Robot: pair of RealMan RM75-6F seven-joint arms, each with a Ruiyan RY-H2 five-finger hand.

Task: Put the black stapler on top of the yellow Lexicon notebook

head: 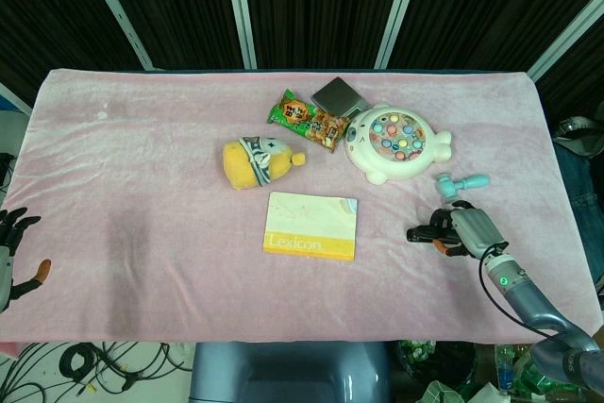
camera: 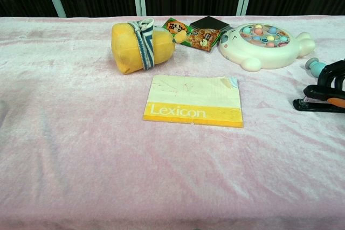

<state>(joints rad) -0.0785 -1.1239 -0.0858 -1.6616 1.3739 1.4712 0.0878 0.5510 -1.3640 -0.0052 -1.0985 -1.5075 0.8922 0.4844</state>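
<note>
The yellow Lexicon notebook (head: 311,226) (camera: 194,100) lies flat on the pink cloth, near the table's middle front. The black stapler (head: 425,232) (camera: 317,104) rests on the cloth to the notebook's right, pointing toward it. My right hand (head: 467,229) (camera: 333,82) grips the stapler's rear end, with dark fingers arched over it and an orange fingertip against its near side. The chest view cuts most of that hand off at the right edge. My left hand (head: 11,250) hangs off the table's left edge with its fingers apart, holding nothing.
Behind the notebook sit a yellow plush toy (head: 257,161) (camera: 141,47), a snack packet (head: 309,120) (camera: 191,33), a dark square pad (head: 340,96) and a white fishing-game toy (head: 396,143) (camera: 264,46). A teal toy mallet (head: 461,183) lies just behind the stapler.
</note>
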